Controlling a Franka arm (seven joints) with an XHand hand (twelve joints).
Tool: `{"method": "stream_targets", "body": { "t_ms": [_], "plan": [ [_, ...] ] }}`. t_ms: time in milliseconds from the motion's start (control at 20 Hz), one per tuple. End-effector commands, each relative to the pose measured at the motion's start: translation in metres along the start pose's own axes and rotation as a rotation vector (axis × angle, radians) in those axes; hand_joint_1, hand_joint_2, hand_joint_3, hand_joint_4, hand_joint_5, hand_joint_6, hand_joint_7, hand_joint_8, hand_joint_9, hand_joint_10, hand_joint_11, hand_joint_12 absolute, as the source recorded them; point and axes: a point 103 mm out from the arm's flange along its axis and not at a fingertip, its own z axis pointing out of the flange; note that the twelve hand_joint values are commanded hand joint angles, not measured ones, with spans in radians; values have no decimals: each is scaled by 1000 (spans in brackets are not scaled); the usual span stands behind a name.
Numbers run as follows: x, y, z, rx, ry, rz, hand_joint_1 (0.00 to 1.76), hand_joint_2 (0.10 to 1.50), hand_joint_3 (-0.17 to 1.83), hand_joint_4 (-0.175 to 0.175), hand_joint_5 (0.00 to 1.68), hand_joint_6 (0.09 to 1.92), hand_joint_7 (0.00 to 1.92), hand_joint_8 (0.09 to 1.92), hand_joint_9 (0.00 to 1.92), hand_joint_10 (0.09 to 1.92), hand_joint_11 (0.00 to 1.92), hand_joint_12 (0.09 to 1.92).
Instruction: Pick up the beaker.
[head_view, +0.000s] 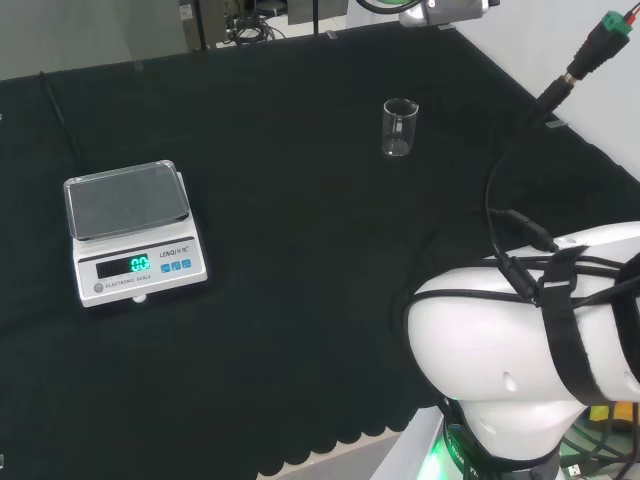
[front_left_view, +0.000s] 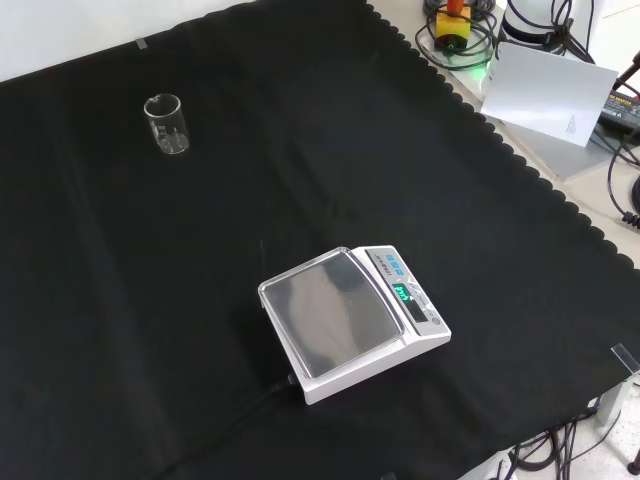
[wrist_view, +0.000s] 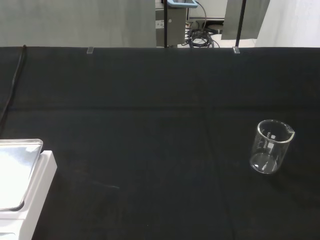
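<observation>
A small clear glass beaker stands upright on the black cloth, toward the far right in the head view. The front view has the beaker at the upper left, on its own with bare cloth all round it. From the wrist view the beaker is some way off. It looks empty, with a pouring lip on its rim and faint printed marks on its wall. Nothing touches it.
A white electronic scale with a steel pan and a lit display sits at the left of the head view, mid-cloth in the front view. Its black cable trails off behind. The arm's white link stands near right.
</observation>
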Motion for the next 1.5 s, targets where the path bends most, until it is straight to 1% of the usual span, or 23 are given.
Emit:
{"method": "stream_targets", "body": {
  "t_ms": [50,250,450,550,700,800,1050,1300,1500],
  "plan": [
    [0,2,1,-5,-9,1,485,624,314,-1,154,87,39,765,244,815,50,1411],
    [-1,9,10,10,-6,4,450,638,297,-1,168,87,39,750,200,819,1,1395],
    [-9,26,23,25,0,33,449,641,292,-1,168,87,40,748,197,821,0,1396],
    [-18,40,36,40,13,53,449,642,290,-1,168,87,40,747,197,822,0,1396],
    [-35,62,54,53,55,84,452,644,286,-1,168,87,39,745,196,824,0,1395],
    [-44,78,66,51,31,99,455,648,276,-1,167,87,39,743,193,827,0,1387],
    [-69,116,93,71,67,133,459,656,260,-3,159,87,32,736,189,831,0,1377],
    [-89,152,113,88,105,148,460,658,255,-4,151,87,28,734,186,831,0,1374],
    [-109,181,137,103,130,167,462,662,249,-5,146,87,26,734,184,832,0,1364]
  ]
}}
